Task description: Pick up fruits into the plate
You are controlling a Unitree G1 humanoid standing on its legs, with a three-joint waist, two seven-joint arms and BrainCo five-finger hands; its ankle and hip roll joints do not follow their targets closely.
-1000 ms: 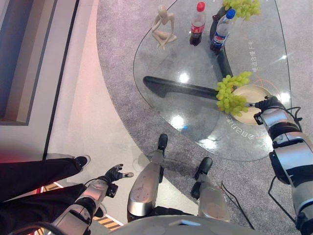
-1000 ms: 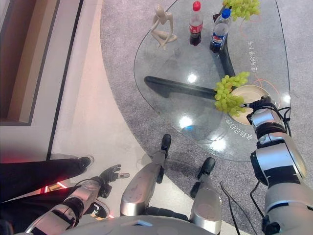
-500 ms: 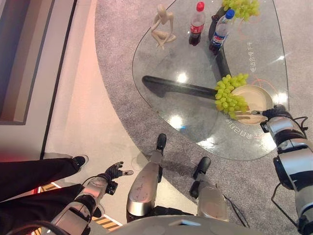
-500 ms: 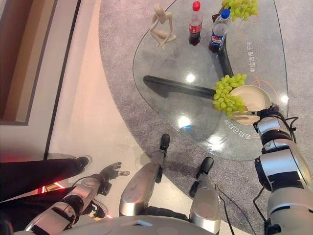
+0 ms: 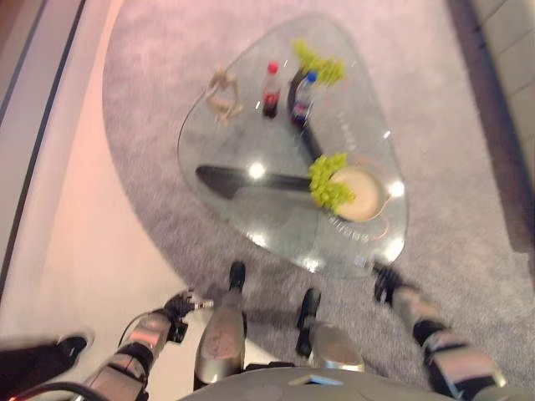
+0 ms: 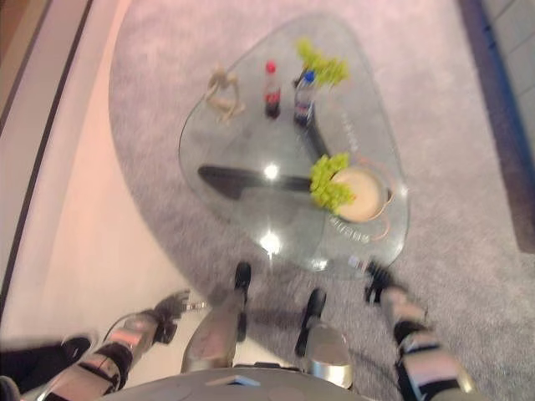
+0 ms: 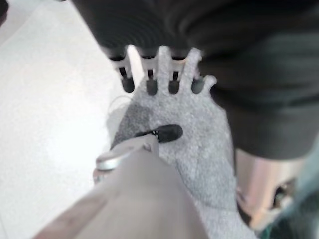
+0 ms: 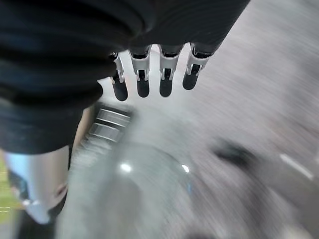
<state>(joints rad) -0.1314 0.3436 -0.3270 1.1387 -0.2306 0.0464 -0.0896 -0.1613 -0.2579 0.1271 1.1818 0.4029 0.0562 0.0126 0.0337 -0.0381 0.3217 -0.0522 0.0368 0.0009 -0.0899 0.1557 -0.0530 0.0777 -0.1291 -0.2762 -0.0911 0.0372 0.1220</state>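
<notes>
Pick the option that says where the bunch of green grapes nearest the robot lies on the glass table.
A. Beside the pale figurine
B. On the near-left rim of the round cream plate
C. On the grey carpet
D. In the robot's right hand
B: the bunch of green grapes overlaps the rim of the round cream plate, while the right hand hangs empty off the glass table.

Blurred: glass table (image 5: 251, 209), pale figurine (image 5: 221, 90), two bottles (image 5: 271, 88), labels unreadable. Plate (image 5: 368, 194) part-hidden by grapes (image 5: 328, 180) at its left edge. Person's leg (image 5: 63, 347) cut off, lower left of frame.
</notes>
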